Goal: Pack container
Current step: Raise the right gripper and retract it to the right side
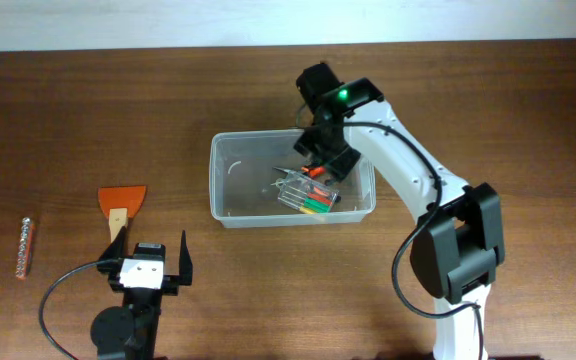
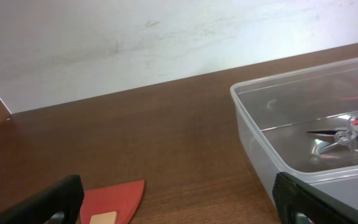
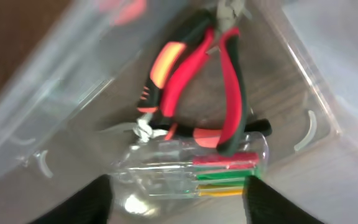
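Container (image 1: 268,135) sits mid-table (image 1: 88,100), long side across my view. My right hand (image 3: 179,186) is down inside it, at the far-right end. The fingers are spread and there's nothing btwn them, so it's released.

Directly below the hand are the red/black pliers (image 3: 232,87). They lie partly across the small clear case (image 3: 185,171) w/ the green, yellow and red bits. Both look settled on the container floor, so imo this drop is done and the step now is getting out clean.

How I'd do that:
- Keep the fingers wide, no re-clench. The pliers' handles are close under the tips and prob easy to snag.
- Lift straight up first, no sideways travel until the tips are above the rim. The right wall is near, and clipping it could shove the whole bin.
- Go slow on the rise. The wrist view is blurry, so I can't judge exact clearance to the pliers.

Left hand (image 1: 153,252) is parked at the near-left, fully open and holding nothing. The orange scraper (image 1: 123,198) lies just in front of it, not yet packed. A small metal bit (image 1: 26,247) lies further left. Scraper looks like the left arm's job, approached low along the handle, once the right arm is clear of the bin.
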### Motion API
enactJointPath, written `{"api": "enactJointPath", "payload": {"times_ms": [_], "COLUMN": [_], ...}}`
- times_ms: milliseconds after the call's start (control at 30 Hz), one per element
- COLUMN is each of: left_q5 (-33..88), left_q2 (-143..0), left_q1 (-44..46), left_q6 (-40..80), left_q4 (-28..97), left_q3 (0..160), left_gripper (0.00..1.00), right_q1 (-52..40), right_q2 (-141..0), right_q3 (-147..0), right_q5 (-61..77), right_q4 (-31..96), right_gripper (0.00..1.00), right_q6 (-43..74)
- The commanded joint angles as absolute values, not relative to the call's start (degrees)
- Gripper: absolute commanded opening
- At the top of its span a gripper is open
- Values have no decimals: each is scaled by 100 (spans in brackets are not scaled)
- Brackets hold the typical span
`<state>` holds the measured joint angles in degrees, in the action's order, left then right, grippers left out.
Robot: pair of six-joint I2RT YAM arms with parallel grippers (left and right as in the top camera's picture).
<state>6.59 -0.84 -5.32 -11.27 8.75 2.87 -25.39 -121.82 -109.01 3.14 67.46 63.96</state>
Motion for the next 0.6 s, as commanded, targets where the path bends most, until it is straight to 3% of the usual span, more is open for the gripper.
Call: {"api": "enactJointPath", "payload": {"times_ms": [0,200,433,567], "left_q5": [622,622,622,622], "left_q2": [-36,-36,-36,-36], "left_q1": [-569,-569,-569,-569], "left_q6": [-1057,-1057,-1055,-1055], "left_q4": [856,856,856,856], "left_q3": [248,248,248,248], "left_gripper": [99,99,99,99], "right_q1": [-2314,-1874,-891,-141], "right_q2": [-12105,-11797,-11513,-11393], "right_q3": [-11426,-12379,-13843,-14429], "right_q5": [336,47,-1175,-1295], "right_q4": [6886,7258,8407,8864], "right_gripper": [77,92,96,99], "right_q6": [6128,5367,4823,3612]}}
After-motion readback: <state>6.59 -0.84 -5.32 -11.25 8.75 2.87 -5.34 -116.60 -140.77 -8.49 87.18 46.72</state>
